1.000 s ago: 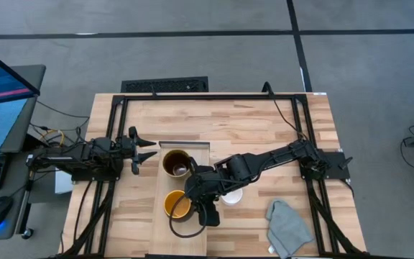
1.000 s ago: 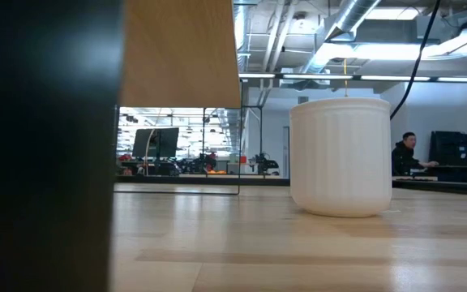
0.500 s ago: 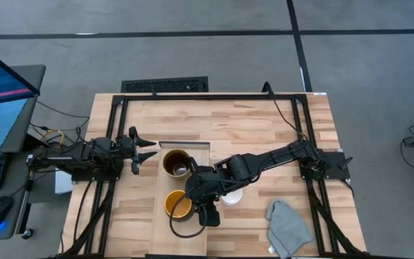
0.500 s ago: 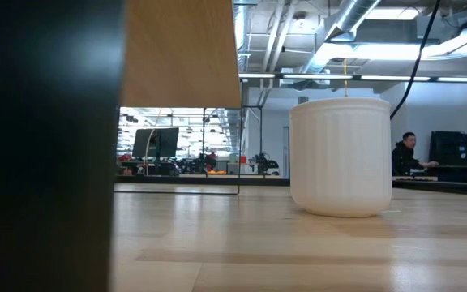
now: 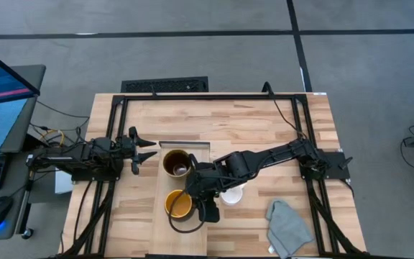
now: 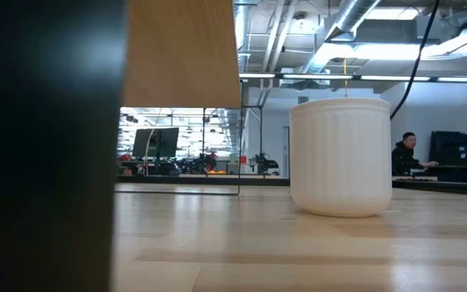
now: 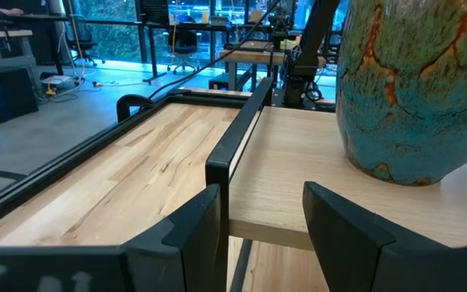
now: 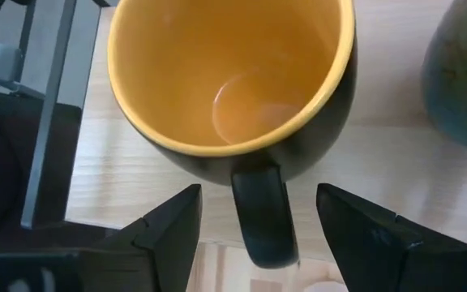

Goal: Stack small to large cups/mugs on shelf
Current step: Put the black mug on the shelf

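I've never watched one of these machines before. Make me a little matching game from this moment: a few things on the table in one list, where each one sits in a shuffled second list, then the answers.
Things:
1. large brown mug
2. dark mug with the yellow inside
3. small white mug
4. grey cloth

Places:
A. on the bare tabletop, near the right arm's side
B. on the shelf, just ahead of the left gripper
C. on the tabletop beside the shelf, partly under the right arm
D. on the shelf, its handle between the open fingers of the right gripper

Pairs: 1-B, 2-D, 3-C, 4-A
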`<state>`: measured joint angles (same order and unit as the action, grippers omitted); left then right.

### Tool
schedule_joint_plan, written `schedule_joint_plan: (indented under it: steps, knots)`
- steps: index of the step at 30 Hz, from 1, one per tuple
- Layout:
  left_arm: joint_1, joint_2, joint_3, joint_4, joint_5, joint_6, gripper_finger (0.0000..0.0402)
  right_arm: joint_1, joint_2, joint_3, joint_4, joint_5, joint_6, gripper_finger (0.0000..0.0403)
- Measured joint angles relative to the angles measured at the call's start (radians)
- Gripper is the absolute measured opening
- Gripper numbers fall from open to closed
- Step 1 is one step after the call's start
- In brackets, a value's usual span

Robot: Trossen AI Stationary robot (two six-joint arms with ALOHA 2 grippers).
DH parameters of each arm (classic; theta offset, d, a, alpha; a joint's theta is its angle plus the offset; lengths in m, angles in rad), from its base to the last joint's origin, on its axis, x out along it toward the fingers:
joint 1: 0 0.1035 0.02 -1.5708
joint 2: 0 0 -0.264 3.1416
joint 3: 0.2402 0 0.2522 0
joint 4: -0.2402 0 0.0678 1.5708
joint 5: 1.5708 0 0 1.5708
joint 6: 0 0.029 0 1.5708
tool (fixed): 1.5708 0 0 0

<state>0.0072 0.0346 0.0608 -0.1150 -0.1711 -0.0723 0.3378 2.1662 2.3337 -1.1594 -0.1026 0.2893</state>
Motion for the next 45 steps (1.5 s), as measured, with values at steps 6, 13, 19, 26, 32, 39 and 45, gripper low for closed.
schedule_joint_plan:
  steps: [6,13,19,26,32,39,45]
  knots:
    - [0.000,0.000,0.000,0.000,0.000,0.000,0.0169,0.000,0.000,0.000,-0.019,0.025,0.000,0.0268]
    - [0.000,0.000,0.000,0.000,0.000,0.000,0.0169,0.014,0.000,0.000,-0.019,0.023,0.001,0.0268]
    - [0.000,0.000,0.000,0.000,0.000,0.000,0.0169,0.024,0.000,0.000,-0.020,0.021,0.010,0.0268]
    - [0.000,0.000,0.000,0.000,0.000,0.000,0.0169,0.027,0.000,0.000,-0.018,0.021,0.033,0.0268]
    - [0.000,0.000,0.000,-0.001,0.008,-0.002,0.0169,0.027,0.000,0.000,-0.019,0.021,0.036,0.0268]
    - [0.000,0.000,0.000,-0.001,0.008,-0.003,0.0169,0.029,0.000,0.000,-0.022,-0.003,0.064,0.0268]
    - [0.000,0.000,0.000,-0.001,0.008,-0.003,0.0169,0.034,0.000,0.000,-0.022,-0.005,0.070,0.0268]
